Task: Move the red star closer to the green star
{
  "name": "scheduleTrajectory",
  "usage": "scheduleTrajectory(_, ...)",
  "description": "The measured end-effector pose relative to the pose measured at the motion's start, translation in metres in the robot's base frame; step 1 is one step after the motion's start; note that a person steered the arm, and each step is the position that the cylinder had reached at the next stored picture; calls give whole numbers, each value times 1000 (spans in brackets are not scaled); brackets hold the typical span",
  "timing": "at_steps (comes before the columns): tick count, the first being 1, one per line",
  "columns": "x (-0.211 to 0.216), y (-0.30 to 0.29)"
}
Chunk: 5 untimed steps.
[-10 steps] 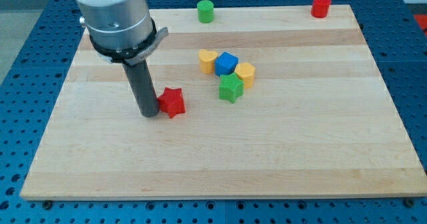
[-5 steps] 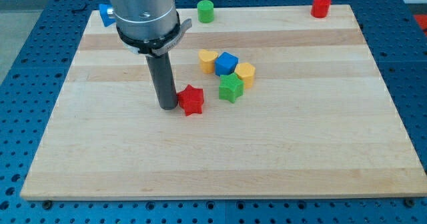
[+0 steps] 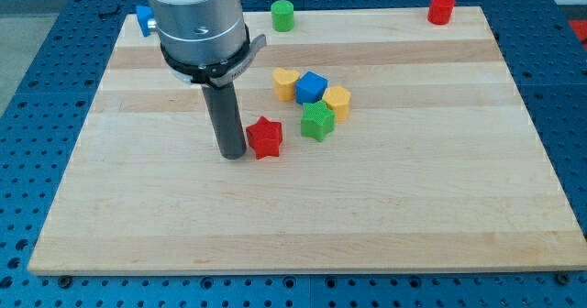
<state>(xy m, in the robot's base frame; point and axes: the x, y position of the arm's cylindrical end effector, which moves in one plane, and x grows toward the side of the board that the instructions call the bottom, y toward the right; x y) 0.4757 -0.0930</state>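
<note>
Nearest the view's bottom, the pale wooden tabletop (image 3: 303,225) carries nothing; the action sits just above its middle. My tip (image 3: 231,154), the lower end of the straight dark rod, stands just to the view's left of the small red star-shaped block (image 3: 265,137), touching it or all but touching; there are no fingers on this rod, so nothing is apart, together or clamped. Over the last second the red star has slid a good way toward the view's right, from well left of the cluster to near it, with most of that travel in the first half second; in the last half second tip and star have barely shifted. I judge the push is nearly done but a gap remains, so a further short shove to the right and slightly up would serve. The red star has no real long axis; one point aims roughly toward the view's top. Just beyond and to its right, apart from it, lies the green star-shaped block (image 3: 317,122), with a yellow block (image 3: 337,101), a blue cube (image 3: 311,87) and a yellow heart-shaped block (image 3: 286,83) crowded behind. At the far edge stand a blue block (image 3: 143,18), a green cylinder (image 3: 282,16) and a red cylinder (image 3: 441,8).
</note>
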Motion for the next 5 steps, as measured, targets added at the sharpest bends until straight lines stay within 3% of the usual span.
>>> scheduleTrajectory(5,0,40)
